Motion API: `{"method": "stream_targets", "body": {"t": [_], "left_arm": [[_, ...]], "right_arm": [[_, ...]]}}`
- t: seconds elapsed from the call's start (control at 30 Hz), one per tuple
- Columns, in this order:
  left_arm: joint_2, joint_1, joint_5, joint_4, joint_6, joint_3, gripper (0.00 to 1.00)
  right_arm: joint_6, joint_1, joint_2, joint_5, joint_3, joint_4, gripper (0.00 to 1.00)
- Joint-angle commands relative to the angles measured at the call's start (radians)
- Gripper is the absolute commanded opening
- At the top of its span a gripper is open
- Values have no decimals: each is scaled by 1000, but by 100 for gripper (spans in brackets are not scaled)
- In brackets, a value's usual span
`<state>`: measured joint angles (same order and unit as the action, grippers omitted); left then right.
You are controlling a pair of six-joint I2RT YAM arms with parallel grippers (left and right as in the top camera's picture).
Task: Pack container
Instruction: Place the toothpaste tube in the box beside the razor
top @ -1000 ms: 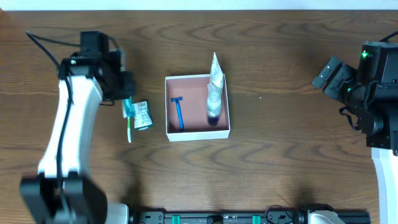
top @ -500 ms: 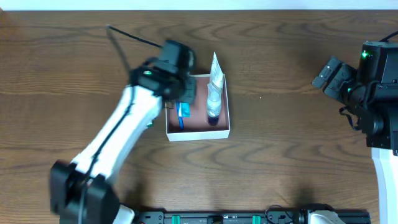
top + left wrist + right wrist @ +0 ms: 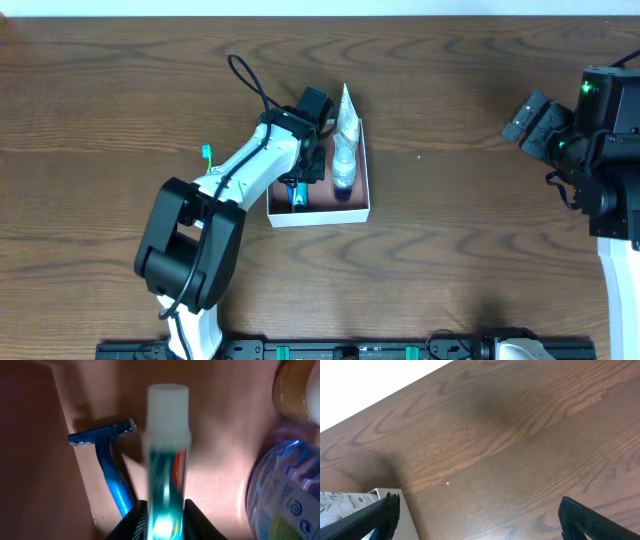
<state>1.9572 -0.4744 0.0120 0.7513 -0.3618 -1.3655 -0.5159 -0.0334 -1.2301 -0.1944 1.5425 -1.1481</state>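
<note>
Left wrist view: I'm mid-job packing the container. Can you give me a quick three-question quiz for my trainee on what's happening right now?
1. True or false: the left hand is shut on a toothpaste tube over the container.
2. In the left wrist view, what lies on the container floor to the left of the tube? A) a blue razor B) a comb C) a bar of soap
3. Fill in: the right hand is ___ and holds nothing.

Key: 1 true; 2 A; 3 open.
</note>
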Motion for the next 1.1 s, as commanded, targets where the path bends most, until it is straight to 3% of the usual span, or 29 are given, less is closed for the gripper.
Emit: {"method": "stream_targets", "body": {"t": [0.0, 0.37, 0.6, 0.73, 0.83, 0.93, 1.07], "left_arm": [[-50, 0, -20, 29, -10, -21, 30], [-367, 22, -33, 137, 29, -89, 53], [-463, 198, -205, 277, 37, -82, 77], [-431, 349, -179, 281, 55, -31, 79], [-368, 433, -126, 281, 153, -4, 79], [-288, 480, -79, 289, 229, 11, 79], [-183, 518, -19, 295, 239, 14, 74]], "right_arm": [[-10, 7, 1, -3, 8, -1, 99], [-10, 7, 1, -4, 8, -1, 99], [-10, 7, 1, -4, 8, 0, 99], [-11, 7, 1, -4, 8, 0, 99], [-11, 7, 1, -4, 8, -1, 99], [-10, 7, 1, -4, 8, -1, 99], [-10, 7, 1, -3, 8, 0, 99]]}}
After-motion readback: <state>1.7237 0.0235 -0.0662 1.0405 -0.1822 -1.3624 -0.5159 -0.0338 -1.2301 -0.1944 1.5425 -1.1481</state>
